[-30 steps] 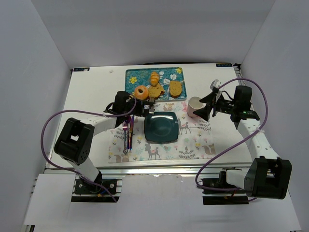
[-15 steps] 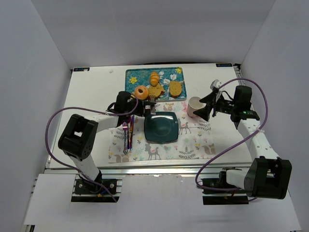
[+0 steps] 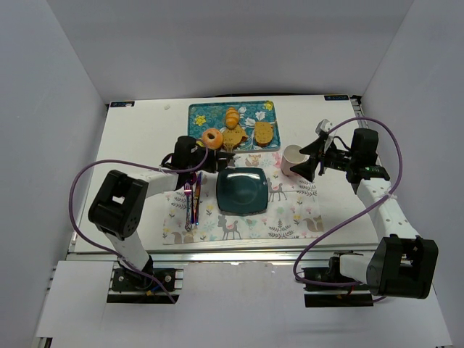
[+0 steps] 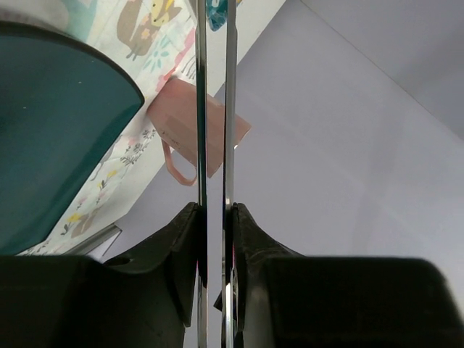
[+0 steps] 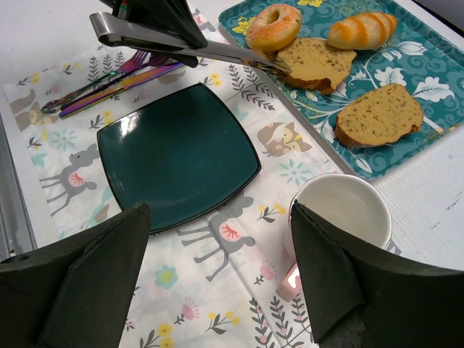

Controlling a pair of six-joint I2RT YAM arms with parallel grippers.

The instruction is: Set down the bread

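My left end effector [image 4: 215, 217] is clamped narrow on a pair of metal tongs [image 5: 181, 43]. The two blades run out between my fingers with only a thin gap between them. From the right wrist view the tongs reach across the far corner of the dark plate [image 5: 177, 152] to the bread [image 5: 319, 61]. Their tips are at its near edge. They seem to touch it, but I cannot tell whether they actually pinch the slice.

The bread lies flat on the teal flowered tray [image 5: 431, 90] at the far side of the counter [image 3: 138, 138]. A sugared donut [image 5: 274, 25] sits just beside it on the left, a striped roll [image 5: 362, 29] behind it, and an oval bread slice [image 5: 380, 114] to its right.

The plate is bare and sits on the animal-print placemat [image 5: 217, 304], just near of the tray. A fork and other cutlery [image 5: 109, 81] lie side by side on the mat to the plate's left. A pale cup [image 5: 348, 210] stands upright on the mat's right part, near the tray's corner.

My right end effector [image 5: 219, 217] hangs above the mat with its fingers spread wide and nothing between them. The cup is just ahead of its right finger.
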